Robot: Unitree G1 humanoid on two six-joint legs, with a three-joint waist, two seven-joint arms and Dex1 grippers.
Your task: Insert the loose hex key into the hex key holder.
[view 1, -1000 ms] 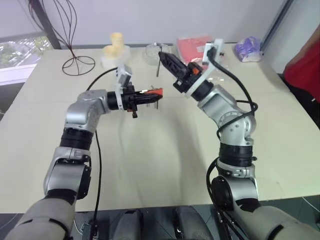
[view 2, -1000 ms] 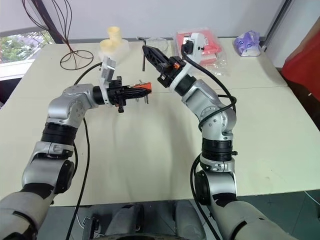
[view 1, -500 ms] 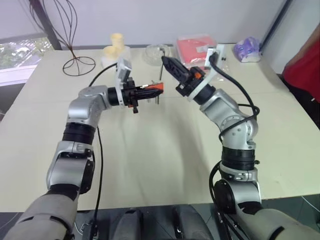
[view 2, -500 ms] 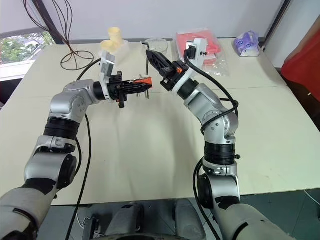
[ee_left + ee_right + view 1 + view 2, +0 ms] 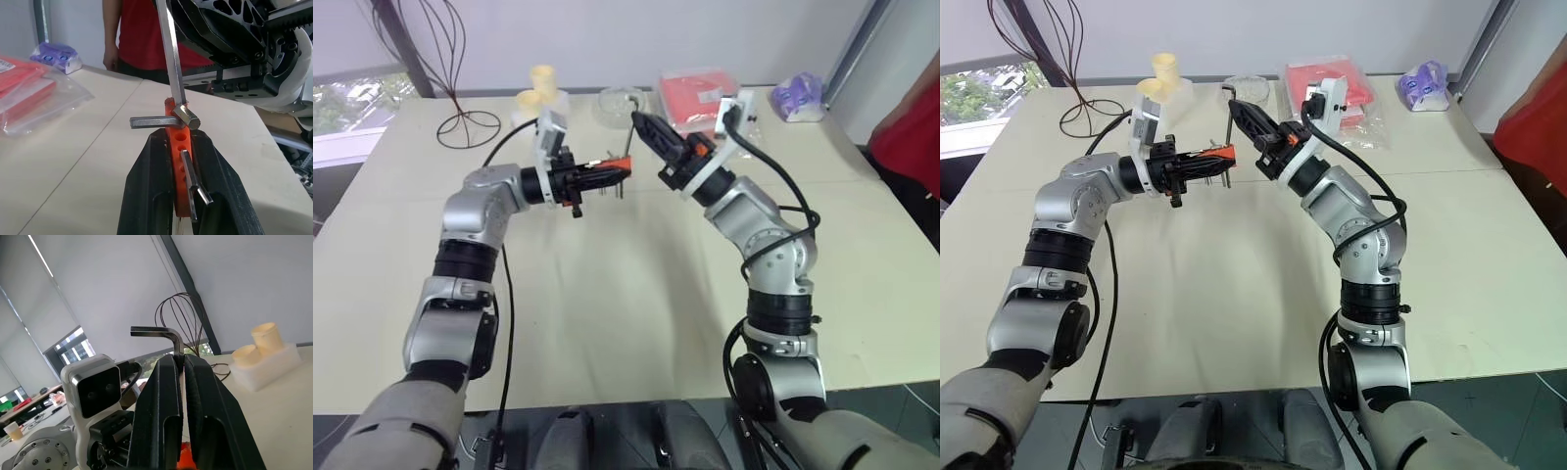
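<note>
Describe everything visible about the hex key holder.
The hex key holder is a small orange-red plastic block with a row of round holes, clamped above the table in the left tool. Short grey keys protrude from it. The loose hex key, held by the right tool, meets its upper end.

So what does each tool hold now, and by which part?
The left tool grips the orange holder by its sides. The right tool grips the loose hex key just below its bend.
</note>
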